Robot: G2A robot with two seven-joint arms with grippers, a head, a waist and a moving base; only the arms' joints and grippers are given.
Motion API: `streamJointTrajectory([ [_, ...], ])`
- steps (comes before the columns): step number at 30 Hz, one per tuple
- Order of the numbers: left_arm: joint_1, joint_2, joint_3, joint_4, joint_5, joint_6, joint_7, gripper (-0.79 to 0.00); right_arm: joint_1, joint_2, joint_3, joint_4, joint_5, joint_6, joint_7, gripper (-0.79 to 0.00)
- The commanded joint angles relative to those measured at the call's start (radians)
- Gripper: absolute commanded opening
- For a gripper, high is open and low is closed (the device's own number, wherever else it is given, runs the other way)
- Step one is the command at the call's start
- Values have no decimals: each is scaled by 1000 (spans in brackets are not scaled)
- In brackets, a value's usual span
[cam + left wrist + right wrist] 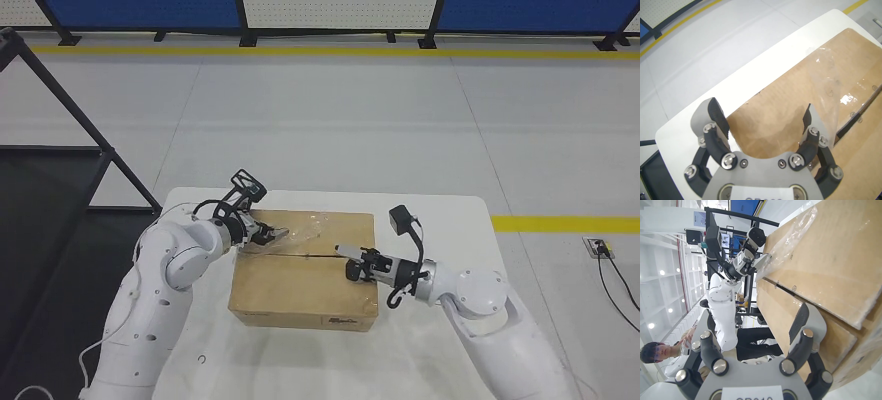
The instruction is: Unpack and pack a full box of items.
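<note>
Jaws apart, the left gripper (pixel 762 108) hovered by the half-lifted tape (pixel 829 85); the right gripper (pixel 753 315), also spread, sat at the box (pixel 819 256). Sticky tape might've clung and torn.

The box (pixel 791 117) is shut, so its contents are hidden. Past the left claw (pixel 761 103) it runs out of frame, and the clear tape (pixel 829 85) fades into the cardboard there. Whether the tape sticks to that claw cannot be told. At the right claw (pixel 755 311) one finger (pixel 703 323) is blurred. The print (pixel 343 321) on the box's side is too small to read.
</note>
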Motion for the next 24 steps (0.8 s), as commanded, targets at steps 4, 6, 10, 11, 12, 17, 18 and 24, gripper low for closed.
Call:
streamJointTrajectory([
  [4,-13,2,15,6,-16,0,2,0,-1,-1,9,3,33,-18,-37,0],
  [6,-13,3,16,4,-31,-3,0,0,-6,-2,17,2,51,-19,-57,0],
  [10,-12,6,21,-4,-47,-5,-2,0,4,-3,24,21,66,25,-92,0],
  [11,-11,7,22,-6,-56,-8,-3,0,9,-4,24,30,66,38,-106,0],
  [12,-12,7,23,-9,-61,-10,-7,0,14,-5,21,39,64,49,-119,0],
  [17,-8,12,25,-25,-90,-17,-21,0,37,-8,4,71,61,98,-129,0],
  [18,-8,13,26,-28,-95,-18,-24,0,41,-8,2,74,61,104,-128,0],
  [24,-4,18,45,-44,-100,-28,-33,0,49,-8,-6,85,59,112,-115,0],
])
